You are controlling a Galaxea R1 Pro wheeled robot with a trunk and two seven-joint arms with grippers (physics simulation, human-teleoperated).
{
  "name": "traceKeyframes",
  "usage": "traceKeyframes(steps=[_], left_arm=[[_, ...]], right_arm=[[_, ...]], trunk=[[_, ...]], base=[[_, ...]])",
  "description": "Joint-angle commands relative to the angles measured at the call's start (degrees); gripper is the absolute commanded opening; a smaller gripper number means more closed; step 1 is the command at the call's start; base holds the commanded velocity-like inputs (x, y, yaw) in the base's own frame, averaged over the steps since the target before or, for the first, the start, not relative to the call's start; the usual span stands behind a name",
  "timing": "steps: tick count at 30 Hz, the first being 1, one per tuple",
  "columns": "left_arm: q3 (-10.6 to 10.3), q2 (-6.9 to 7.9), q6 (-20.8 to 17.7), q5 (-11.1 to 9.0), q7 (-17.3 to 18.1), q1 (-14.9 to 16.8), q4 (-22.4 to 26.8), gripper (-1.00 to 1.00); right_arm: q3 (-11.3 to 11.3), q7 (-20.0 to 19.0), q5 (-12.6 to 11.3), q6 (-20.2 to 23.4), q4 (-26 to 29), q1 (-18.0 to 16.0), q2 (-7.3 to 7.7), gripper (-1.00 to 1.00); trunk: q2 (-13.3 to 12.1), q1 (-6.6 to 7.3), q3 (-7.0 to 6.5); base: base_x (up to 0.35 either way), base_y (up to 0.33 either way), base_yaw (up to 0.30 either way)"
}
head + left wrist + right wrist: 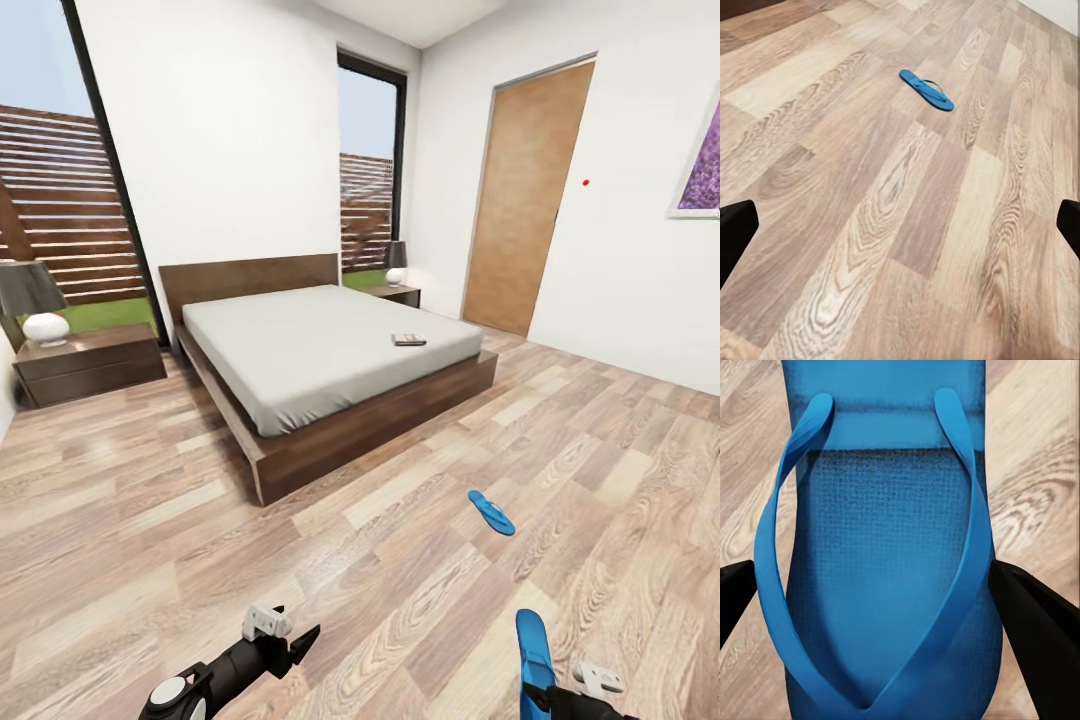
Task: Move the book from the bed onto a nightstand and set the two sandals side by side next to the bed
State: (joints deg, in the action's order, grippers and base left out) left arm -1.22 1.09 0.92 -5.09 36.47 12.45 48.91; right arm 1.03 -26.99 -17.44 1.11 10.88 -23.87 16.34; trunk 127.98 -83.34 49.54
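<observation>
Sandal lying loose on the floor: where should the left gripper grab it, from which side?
Across the narrow sole edges near mid-length, coming from above. The loose sandal lies flat on the wood floor, strap up, so only its side edges offer opposing faces. The left gripper stands open, short of it.

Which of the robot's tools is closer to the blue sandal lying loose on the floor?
Right. The right tool, shut on the other sandal, sits just below the loose sandal; the open left tool is further off, across the floor.

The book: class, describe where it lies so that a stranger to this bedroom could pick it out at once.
Start at the bed, the low dark-framed one with a pale grey mattress, in the middle of the room. On the mattress, on the side toward the wooden door, lies the book, small and flat. It is the only thing on the plain mattress.
</observation>
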Motion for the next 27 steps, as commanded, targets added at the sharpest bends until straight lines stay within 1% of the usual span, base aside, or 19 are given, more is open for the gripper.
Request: traceKeyframes(steps=[1,27], left_arm=[[-0.14,0.05,0.05,-0.45,0.09,0.03,-0.04,1.0],[-0.19,0.05,0.05,-0.45,0.0,0.03,-0.04,1.0]], right_arm=[[0.11,-0.25,-0.23,0.12,-0.03,-0.03,0.01,-1.0],[0.11,-0.18,-0.07,0.12,-0.07,-0.03,-0.01,-1.0]], trunk=[[0.02,0.01,0.05],[0.02,0.01,0.05]], base=[[0.0,0.0,-0.063],[0.0,0.0,-0.005]])
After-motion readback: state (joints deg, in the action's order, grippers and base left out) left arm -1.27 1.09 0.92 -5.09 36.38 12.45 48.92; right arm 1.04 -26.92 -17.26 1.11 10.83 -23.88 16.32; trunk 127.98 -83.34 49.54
